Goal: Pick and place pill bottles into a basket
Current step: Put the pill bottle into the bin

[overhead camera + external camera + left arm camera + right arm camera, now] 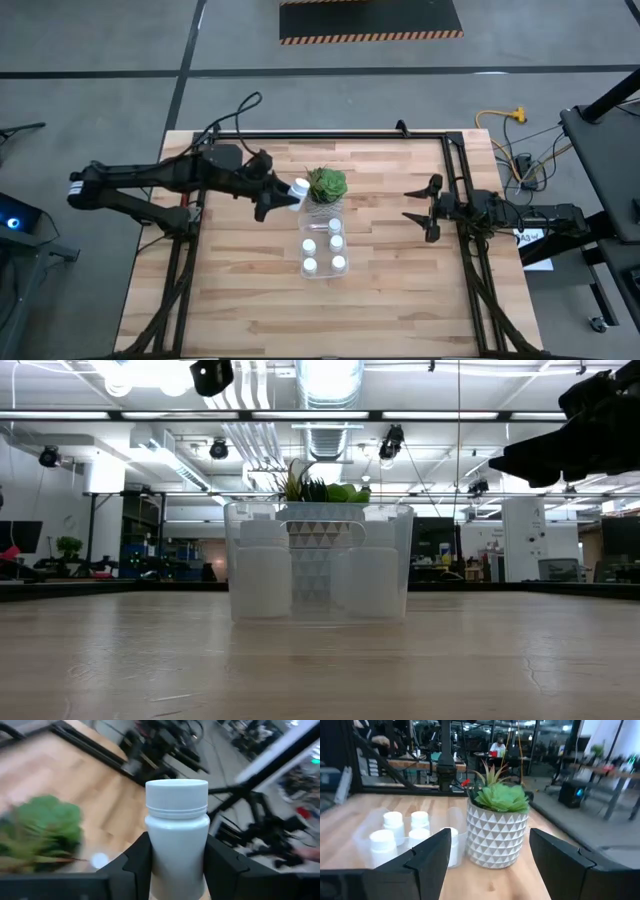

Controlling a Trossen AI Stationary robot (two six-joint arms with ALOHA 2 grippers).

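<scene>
Wooden slatted table [230, 290]: left gripper [283, 196], fingers clamping 1 small white capped pill bottle [299, 187], hovers just beside the clear rectangular plastic basket [343, 248], near its plant end; right fingers gape, empty

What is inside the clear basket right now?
In the high view the basket holds five white pill bottles, caps up in two rows. A sixth pill bottle is clamped in the left gripper, beside the plant, outside the basket.

The worktop [390, 290] is pale, matt wood planking. The basket [320, 565] is clear plastic; the pill bottle [177, 840] is smooth white plastic.
</scene>
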